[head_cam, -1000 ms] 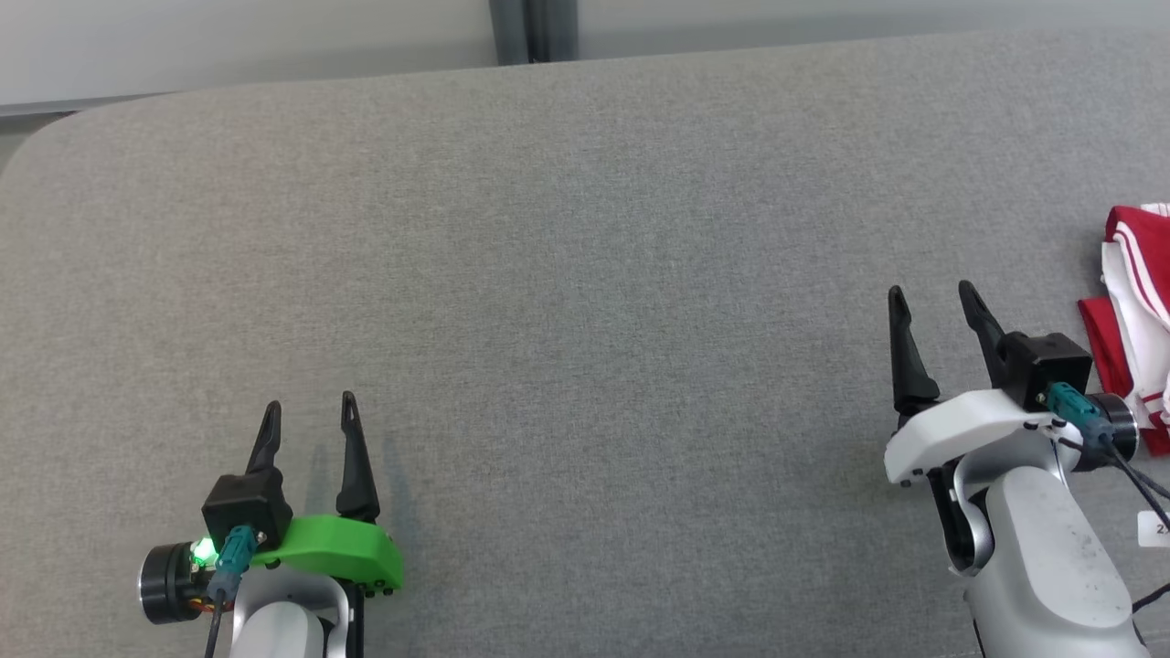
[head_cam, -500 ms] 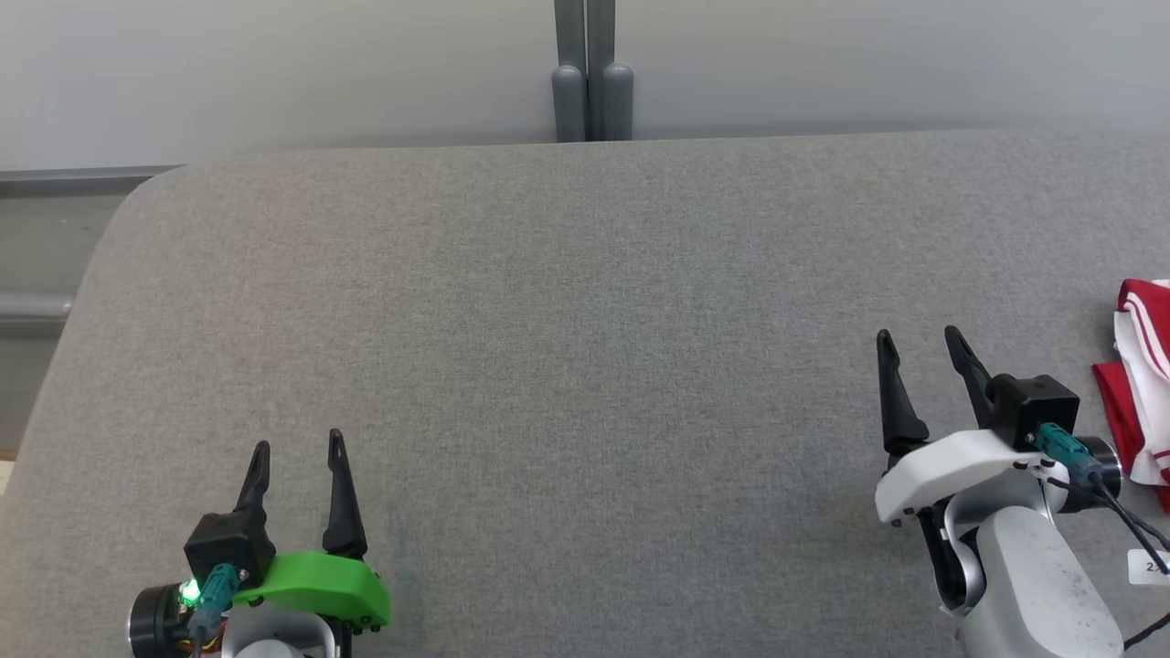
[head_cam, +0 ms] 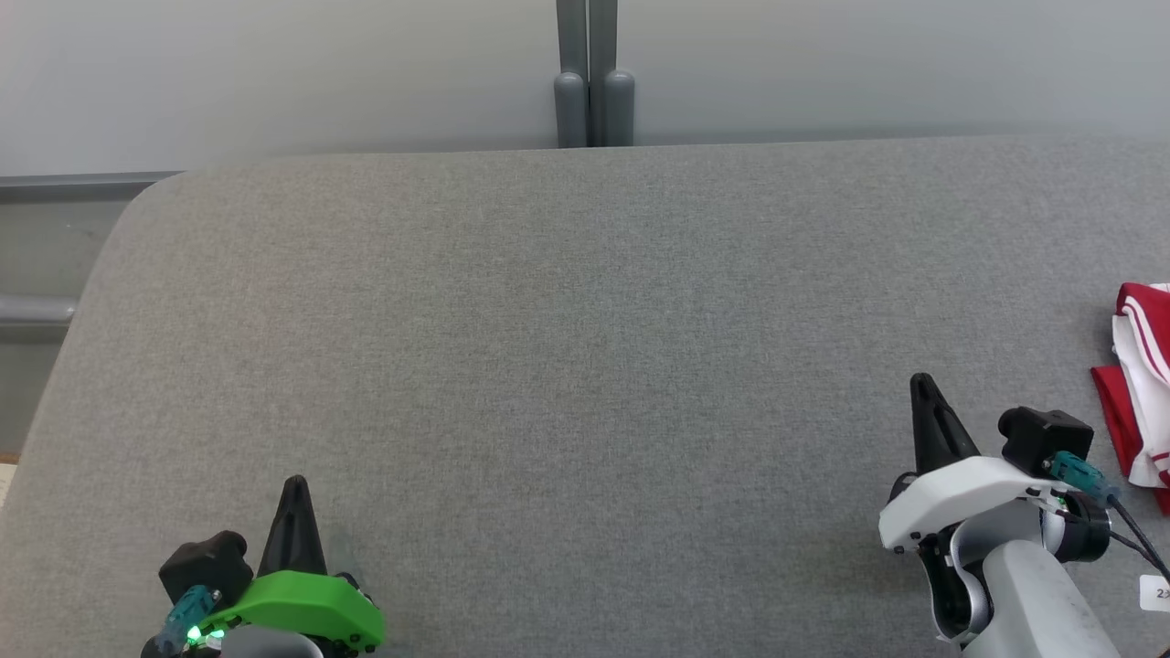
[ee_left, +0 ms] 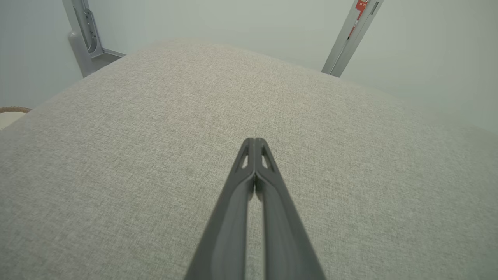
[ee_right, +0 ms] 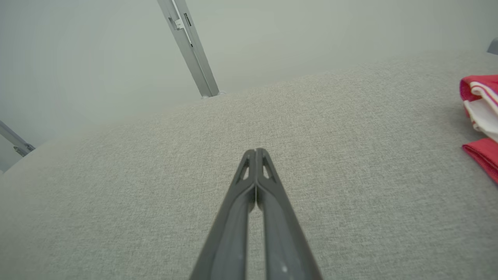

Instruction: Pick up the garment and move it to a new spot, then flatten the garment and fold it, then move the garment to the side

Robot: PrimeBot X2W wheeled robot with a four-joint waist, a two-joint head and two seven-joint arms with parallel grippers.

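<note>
A broad table (head_cam: pixel 585 347) covered in grey woven cloth, with a rounded far-left corner, spreads across the head view. Behind its far edge is a pale wall (head_cam: pixel 274 73), and a grey upright post (head_cam: pixel 592 82) stands at the middle of that edge. At the lower left is the left gripper (head_cam: pixel 294 484), with a bright green shell behind it and a small green light glowing at its base. Its two long dark fingers are pressed together into a single point, with nothing between them, and they point away from the robot over bare cloth. At the lower right is the right gripper (head_cam: pixel 921 384), on a white shell above a pale forearm, with a teal plug and a black cable at its side. Its fingers are likewise pressed together and pinch nothing. The garment (head_cam: pixel 1138 393), red with white panels and thin white stripes, lies folded on the table at the right edge of the view. The frame cuts it off. It sits to the right of the right gripper, near it but not touching it. In the left wrist view the fingers (ee_left: pixel 272 194) meet at their tips above plain grey cloth, leaving only a thin slit lower down. The right wrist view shows the same closed pair, with the red and white garment at the right edge, well to the side of the fingertips. It is unclear whether either gripper's tips touch the cloth.
</note>
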